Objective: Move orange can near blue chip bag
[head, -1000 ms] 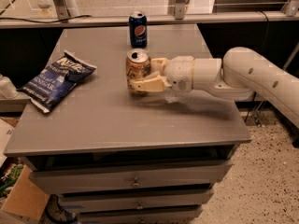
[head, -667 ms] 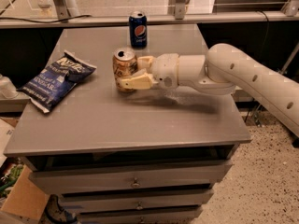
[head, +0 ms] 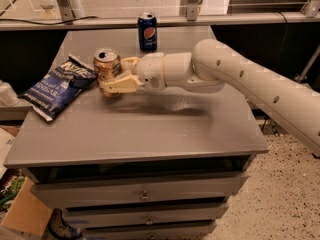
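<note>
Gripper [head: 114, 75] is clamping the orange can [head: 106, 65] between its two pale fingers (one is lying across the can's lower front), holding it upright just beside the upper corner of the blue chip bag [head: 56, 87], on the bag's right in the camera view; whether can and bag are touching cannot be told. The white arm [head: 240, 76] is reaching in from farther right of the bag. The bag is lying flat on the grey table [head: 150, 134], and a Pepsi can [head: 147, 31] is standing beyond the bag, toward the back edge.
</note>
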Available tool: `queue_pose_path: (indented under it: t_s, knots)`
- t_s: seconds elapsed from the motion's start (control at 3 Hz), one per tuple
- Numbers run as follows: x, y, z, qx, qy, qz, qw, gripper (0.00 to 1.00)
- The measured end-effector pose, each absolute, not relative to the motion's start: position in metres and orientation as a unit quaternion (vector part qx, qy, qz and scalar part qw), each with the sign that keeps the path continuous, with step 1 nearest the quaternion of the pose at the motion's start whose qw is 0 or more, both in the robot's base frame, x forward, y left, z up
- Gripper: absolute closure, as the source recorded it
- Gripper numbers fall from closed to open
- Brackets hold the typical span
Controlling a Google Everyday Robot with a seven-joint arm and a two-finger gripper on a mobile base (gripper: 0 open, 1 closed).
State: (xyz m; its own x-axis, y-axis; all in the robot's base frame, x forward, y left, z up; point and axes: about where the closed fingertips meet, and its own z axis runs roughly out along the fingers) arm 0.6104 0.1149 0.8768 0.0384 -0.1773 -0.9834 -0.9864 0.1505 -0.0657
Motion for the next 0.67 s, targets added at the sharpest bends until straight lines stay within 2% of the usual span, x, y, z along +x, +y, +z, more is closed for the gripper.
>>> queue_pose_path:
  t_s: [0.67]
  knots:
    - [0.596, 0.16, 0.862, -0.517, 0.559, 0.429, 0.486, 1.0]
